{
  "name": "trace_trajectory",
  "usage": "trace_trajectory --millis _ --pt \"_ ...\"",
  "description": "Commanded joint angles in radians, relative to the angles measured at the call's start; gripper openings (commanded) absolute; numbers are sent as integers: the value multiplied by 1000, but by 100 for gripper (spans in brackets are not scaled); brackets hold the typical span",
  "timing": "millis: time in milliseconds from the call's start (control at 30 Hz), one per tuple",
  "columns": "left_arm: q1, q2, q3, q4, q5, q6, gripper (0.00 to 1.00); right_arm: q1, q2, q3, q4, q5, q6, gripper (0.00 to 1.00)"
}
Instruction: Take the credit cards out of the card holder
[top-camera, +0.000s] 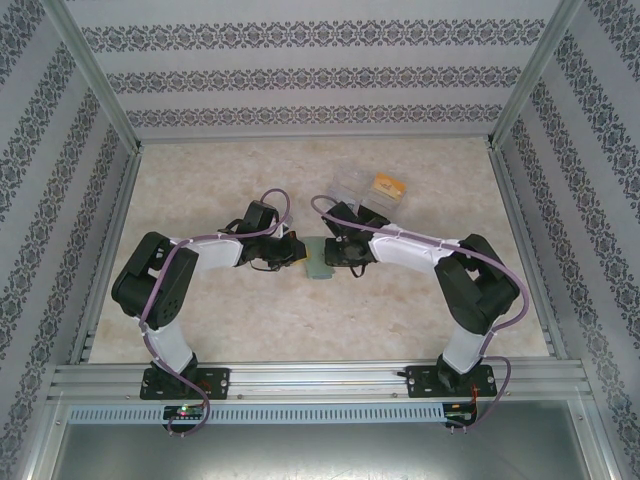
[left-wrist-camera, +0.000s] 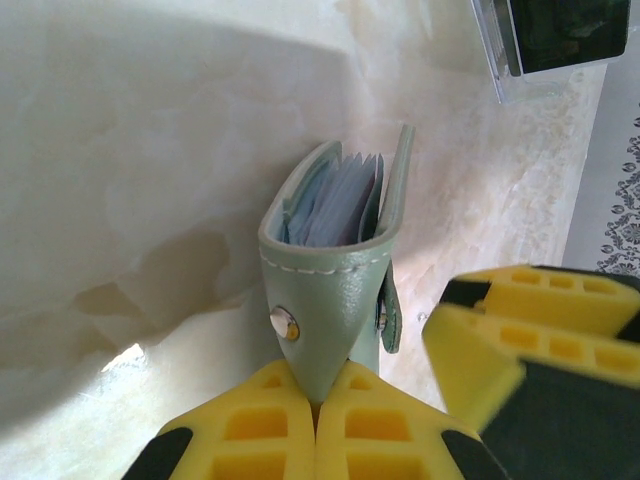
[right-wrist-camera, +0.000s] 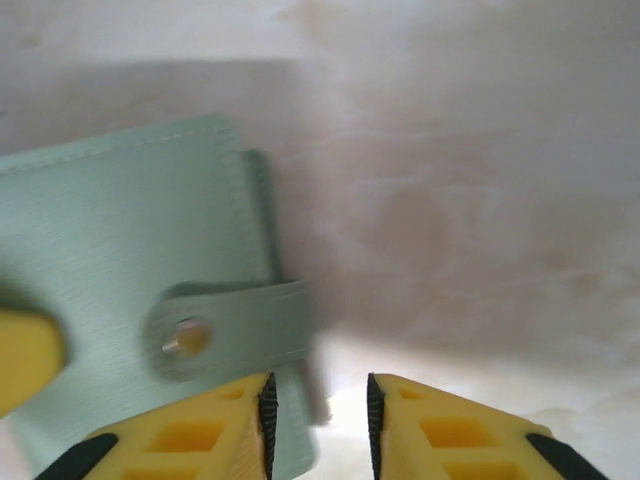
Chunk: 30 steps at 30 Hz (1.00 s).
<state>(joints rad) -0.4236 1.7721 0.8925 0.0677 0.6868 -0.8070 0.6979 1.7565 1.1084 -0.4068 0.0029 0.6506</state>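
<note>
The grey-green card holder stands on edge at the table's middle between both grippers. My left gripper is shut on its cover near the metal snap, and its bluish-grey inner pockets gape toward the far side. No credit card can be made out inside them. The card holder and its snap strap lie left of my right gripper. That gripper is open, and nothing sits between its fingers. A yellow-orange credit card lies in the clear tray.
A clear plastic tray sits at the back right of the marble-patterned table; the tray holds something dark. Patterned walls and metal rails enclose the table. My right gripper's yellow fingers hang close beside the card holder.
</note>
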Motion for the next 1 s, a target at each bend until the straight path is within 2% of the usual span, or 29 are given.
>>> trace_trajectory --millis 0,500,800,867,967 --pt "4 -20 -3 -6 36 31 0 29 11 66 15 -37 -53 35" --pt "5 1 4 3 59 23 0 34 121 158 -65 13 -33 33" --pt "4 8 24 -54 20 37 0 41 102 130 -117 127 24 9" --pt "5 15 31 -67 15 40 0 41 92 124 -125 146 36 0" --pt "7 11 31 -81 -5 40 0 40 84 103 -126 161 58 0"
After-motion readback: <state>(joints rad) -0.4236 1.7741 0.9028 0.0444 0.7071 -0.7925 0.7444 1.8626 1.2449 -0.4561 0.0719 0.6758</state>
